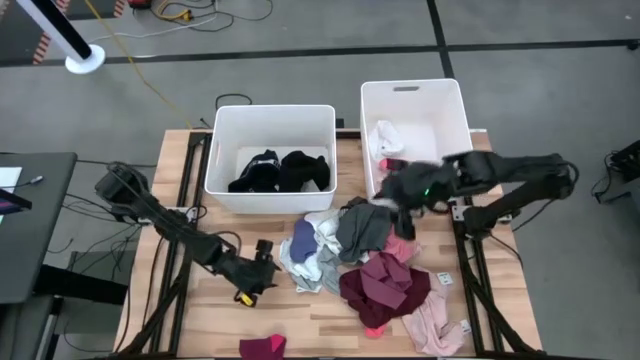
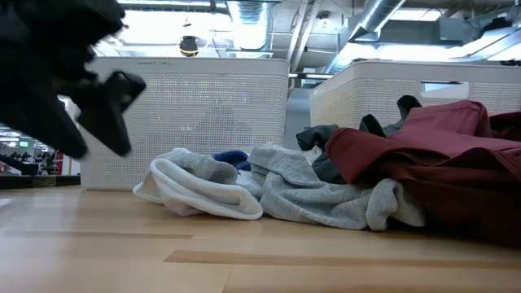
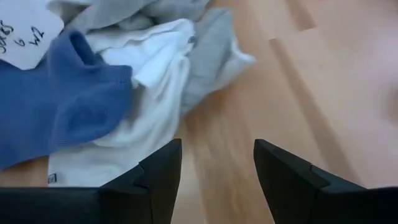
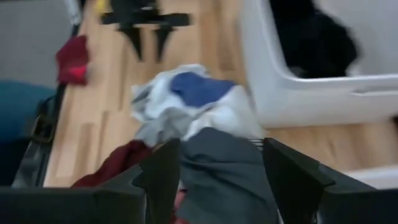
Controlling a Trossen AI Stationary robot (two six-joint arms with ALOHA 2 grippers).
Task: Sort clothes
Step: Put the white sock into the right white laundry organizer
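From above, the clothes [image 1: 355,265] lie heaped before both bins [image 1: 270,160]. My left gripper [image 1: 262,272] hovers beside the pile, fingers apart and empty. At table height, layers overlap, so I risk lifting two at once. My right gripper [image 4: 221,168], fingers apart, is high above a grey garment [image 4: 224,171]; it may drag neighbours.

A pale pink fabric garment [image 1: 437,330] runs off the high view's lower edge; the blurred right claw [image 1: 395,203] is open above dark grey cloth [image 1: 362,228].

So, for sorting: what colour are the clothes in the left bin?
Black clothes; the high view shows them best.
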